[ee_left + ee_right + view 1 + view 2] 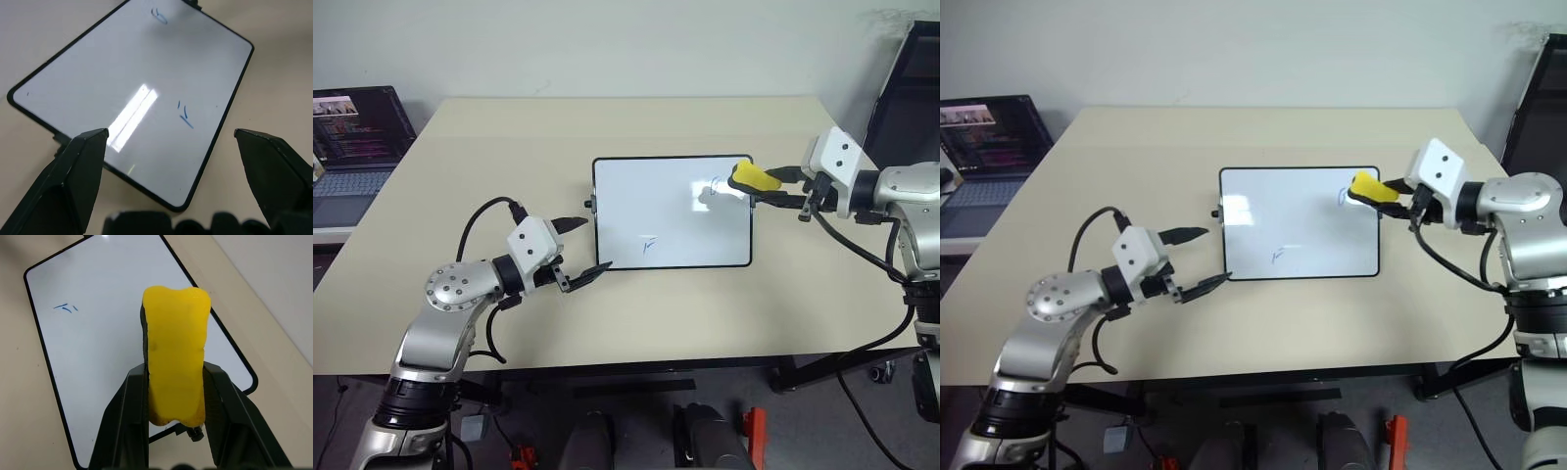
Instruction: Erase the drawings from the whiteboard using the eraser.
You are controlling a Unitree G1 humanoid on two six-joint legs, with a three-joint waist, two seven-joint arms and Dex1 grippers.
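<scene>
Clearly the wiping is not done. The whiteboard (672,211) lies flat near the middle of the beige desk (509,137), and most of its white face is bare, yet two drawings are on it: a small blue F-like mark (649,246) near the board's front edge, and a small blue loop (714,184) close to its far right corner. Whether other marks once stood on the bare part cannot be told from this moment alone.

The right hand (781,188) is closed firmly on the yellow eraser (753,177), its two black fingers pinching the block from either side so that the eraser's end sticks out past the fingertips. It is held over the board's right edge, just beside the loop; it hangs above the surface.

The left hand (579,251) holds nothing, its fingers spread wide, at the board's near left corner, just off the frame. It looks placed to steady the board, though it is not touching it.

What remains, by my reading, is a pass over the loop, then a reach across to the F-like mark near the front edge.

A laptop (354,147) sits at the far left.
</scene>
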